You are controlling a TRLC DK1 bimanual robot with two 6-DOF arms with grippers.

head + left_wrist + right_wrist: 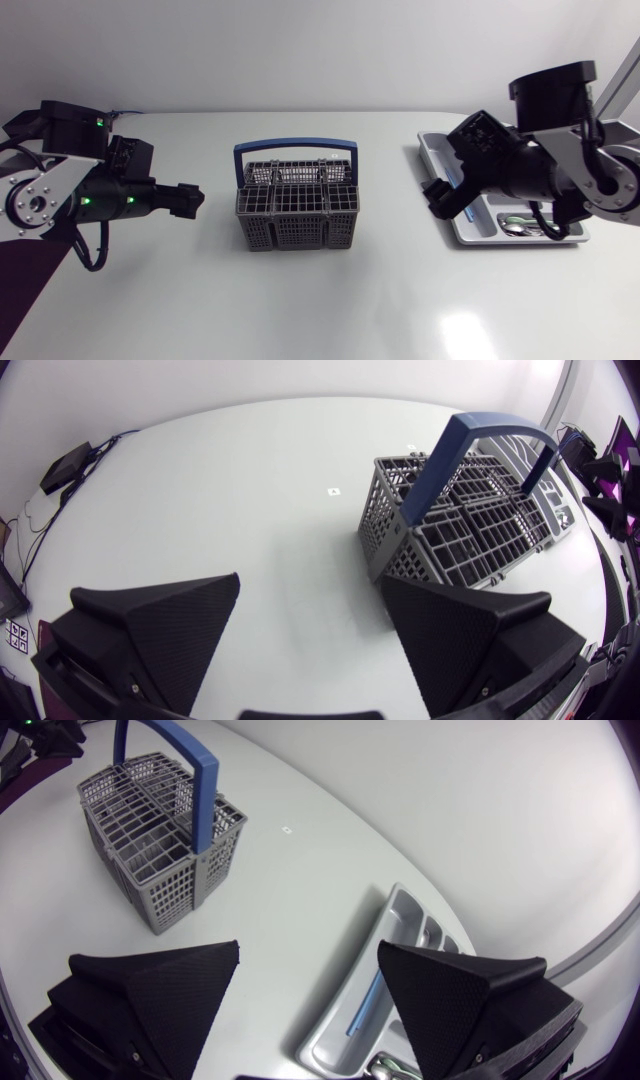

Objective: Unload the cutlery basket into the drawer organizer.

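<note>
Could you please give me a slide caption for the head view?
Blue-handled cutlery basket mid-table between the open left gripper and open right gripper, the latter over the drawer organizer.

table (330,310): white, glossy | small square mark (333,490): flat on the tabletop

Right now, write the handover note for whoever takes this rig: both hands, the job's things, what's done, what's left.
Left hand: open, empty, beside the cutlery basket and apart from it.
Right hand: open, empty, over the drawer organizer at the edge nearest the basket.
Basket: upright between the two hands; no cutlery shows in its compartments.
Organizer: holds metal spoons and a blue-handled piece.
Done: at least those pieces are in the organizer.
Left: probably little. Check the basket's bottom for anything lying flat.
</note>
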